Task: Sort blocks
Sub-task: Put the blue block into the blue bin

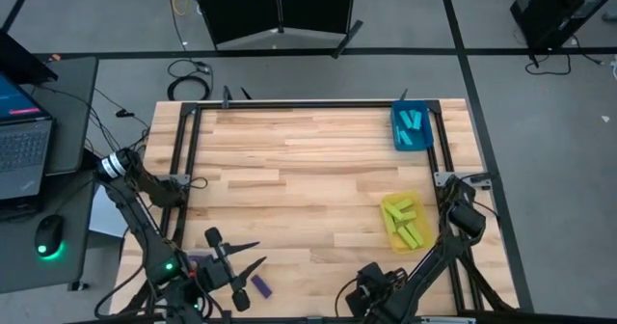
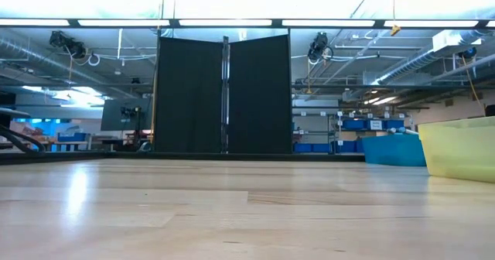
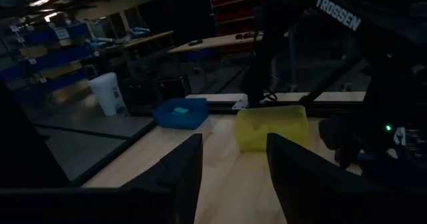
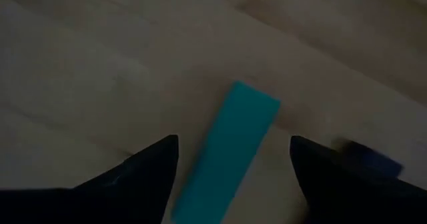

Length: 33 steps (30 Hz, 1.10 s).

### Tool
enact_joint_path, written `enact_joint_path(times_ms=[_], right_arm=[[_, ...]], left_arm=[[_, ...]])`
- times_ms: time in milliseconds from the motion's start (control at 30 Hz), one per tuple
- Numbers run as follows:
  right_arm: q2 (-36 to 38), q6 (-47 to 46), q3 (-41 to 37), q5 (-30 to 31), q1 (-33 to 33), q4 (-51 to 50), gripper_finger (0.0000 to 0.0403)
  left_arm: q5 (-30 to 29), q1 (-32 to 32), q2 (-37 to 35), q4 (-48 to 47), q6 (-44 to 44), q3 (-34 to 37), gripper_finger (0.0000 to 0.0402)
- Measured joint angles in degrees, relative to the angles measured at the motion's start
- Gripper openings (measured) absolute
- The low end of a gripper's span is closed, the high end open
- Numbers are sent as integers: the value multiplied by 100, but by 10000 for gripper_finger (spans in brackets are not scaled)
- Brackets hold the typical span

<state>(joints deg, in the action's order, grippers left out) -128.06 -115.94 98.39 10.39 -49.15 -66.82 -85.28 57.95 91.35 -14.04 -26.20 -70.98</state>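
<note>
Lining up on a cyan block w/ my right gripper (image 4: 233, 151)

Fingers spread, straddling cyan block (image 4: 230, 154) flat on table, nothing pinched. Next: drop, close on its long sides, carry to blue tray (image 1: 413, 129). Left gripper (image 1: 246, 263) idle, half-open, purple block (image 1: 260, 285) beside.

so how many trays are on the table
2 that show: a blue tray at the far right corner and a yellow tray nearer on the right side, both holding blocks. The arms at the near edge may hide another.
</note>
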Motion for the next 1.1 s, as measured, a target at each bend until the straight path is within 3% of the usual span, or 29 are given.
enact_joint_path(times_ms=[267,467,667,900,1100], right_arm=[[-339,-136,30,-46,-2,256,231],[-307,-137,26,61,2,312,112],[-132,-221,-6,448,-8,173,114],[996,285,-11,2403,196,-673,114],[2192,1806,-4,4222,887,-1379,114]], left_arm=[[75,0,0,-24,-2,0,173],[73,-2,0,-67,0,0,173],[73,-2,0,-46,19,-2,173],[71,-4,2,364,651,-4,173],[71,-117,4,780,1279,-4,173]])
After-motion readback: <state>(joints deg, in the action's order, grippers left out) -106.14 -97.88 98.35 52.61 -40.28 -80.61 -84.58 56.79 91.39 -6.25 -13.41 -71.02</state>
